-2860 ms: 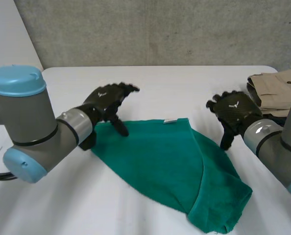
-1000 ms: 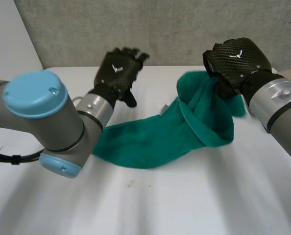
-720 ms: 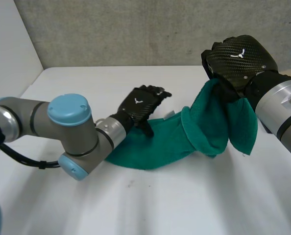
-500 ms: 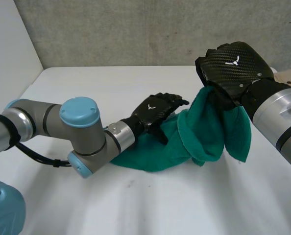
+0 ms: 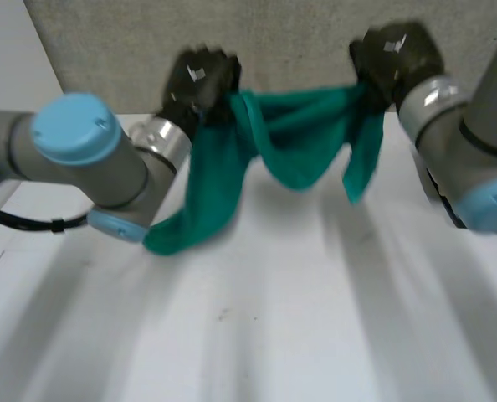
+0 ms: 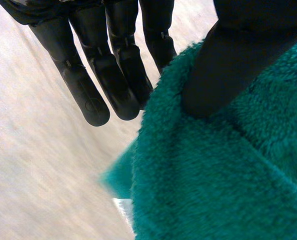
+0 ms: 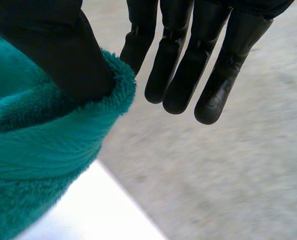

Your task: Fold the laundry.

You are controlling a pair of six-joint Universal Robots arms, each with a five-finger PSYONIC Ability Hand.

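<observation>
A green fleece towel (image 5: 292, 144) hangs in the air between my two hands, above the white table (image 5: 274, 327). My left hand (image 5: 200, 79) grips one top end of it, and from there a long part droops down to the table. My right hand (image 5: 397, 57) holds the other top end, with a short flap hanging below. In the left wrist view the thumb (image 6: 238, 65) presses into the towel (image 6: 213, 175) beside the fingers (image 6: 113, 87). Seen from the right wrist, the thumb (image 7: 53, 45) clamps the towel's edge (image 7: 43, 145) while the fingers (image 7: 188, 75) reach past it.
A grey concrete wall (image 5: 299, 33) stands behind the table. My left arm (image 5: 81, 159) crosses the table's left side, and my right arm (image 5: 474, 142) fills the right side.
My left hand has taken hold of the towel. Both hands have risen and moved apart, lifting the towel off the table so it sags between them.
</observation>
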